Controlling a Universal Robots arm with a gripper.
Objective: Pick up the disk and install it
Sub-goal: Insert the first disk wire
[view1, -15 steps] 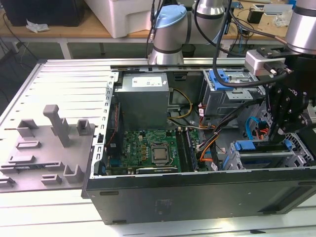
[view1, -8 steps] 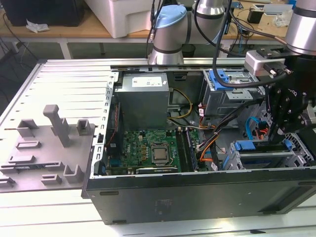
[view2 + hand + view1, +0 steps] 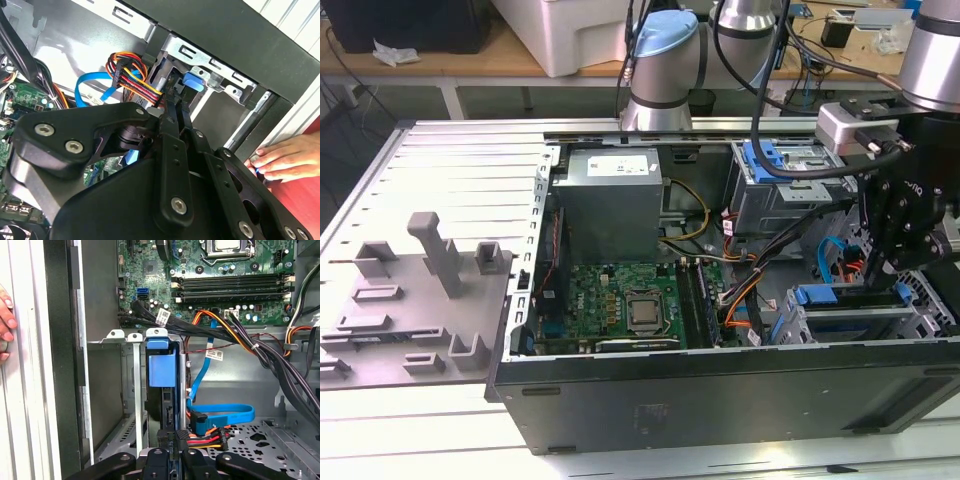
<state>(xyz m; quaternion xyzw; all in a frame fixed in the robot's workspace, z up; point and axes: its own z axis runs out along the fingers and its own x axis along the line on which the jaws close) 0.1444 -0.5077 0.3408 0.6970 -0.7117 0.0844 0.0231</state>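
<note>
1. On the exterior view's left I see a matt grey tray (image 3: 410, 300) with blocky raised shapes. It lies on a ribbed metal panel (image 3: 460, 165).
2. Next comes the open case (image 3: 720, 395), a dark sheet-metal box with its side off.
3. Inside it, toward the left, stands a plain grey metal box (image 3: 610, 200) with a white sticker.
4. Below the box lies the green board (image 3: 620, 305), flat and studded with parts, with a square metal socket (image 3: 642, 312) in its middle.
5. To the right of the board, bundled wires (image 3: 740, 285) in orange, yellow, red and black run across it, along with a flat, glossy blue cable (image 3: 220, 412).
6. The disk (image 3: 161, 367) stands on edge in a slot of the bare metal cage (image 3: 116, 335), at the case's corner on the exterior view's right. Its smooth blue plastic bracket faces outward, with a dark edge below.
7. The gripper (image 3: 177, 102) is black, angular and bolted, and it hangs over that cage. Its two slim fingers are drawn close together and reach to the disk's edge by the blue tab. I cannot tell whether they actually pinch it.
8. In both wrist views a person's hand (image 3: 287, 157) is curled at the ribbed panel's edge, some way from the case wall.
</note>
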